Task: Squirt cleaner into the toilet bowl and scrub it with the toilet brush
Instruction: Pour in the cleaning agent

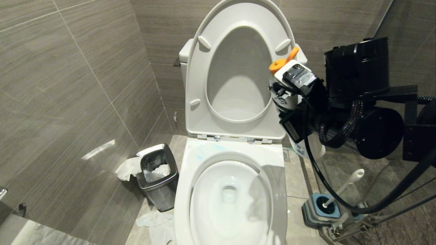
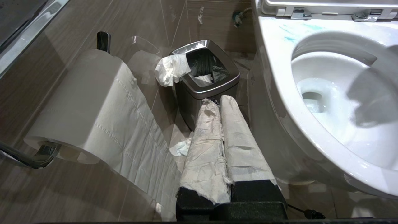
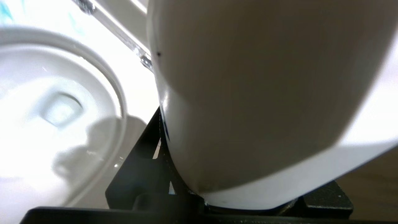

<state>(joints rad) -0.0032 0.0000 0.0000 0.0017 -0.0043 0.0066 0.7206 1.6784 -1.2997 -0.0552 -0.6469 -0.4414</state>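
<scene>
Right of the raised seat: right end effector [image 1: 284, 90] clamps white cleaner bottle [image 1: 287, 73] | toilet bowl [image 1: 231, 200] below-left | step: squirting | next: tip the orange nozzle over the bowl | toilet brush [image 1: 344, 187] in holder, near right.

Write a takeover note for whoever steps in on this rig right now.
Right gripper: shut on the white cleaner bottle with orange cap, held to the right of the raised seat.
Left gripper: shut, empty, parked low near the steel bin.
Toilet bowl: lid and seat up; blue-green cleaner streaks on the rear rim.
Toilet brush: untouched in its holder on the floor, right of the bowl.
Left: likely more squirting, put the bottle down, scrub.
</scene>
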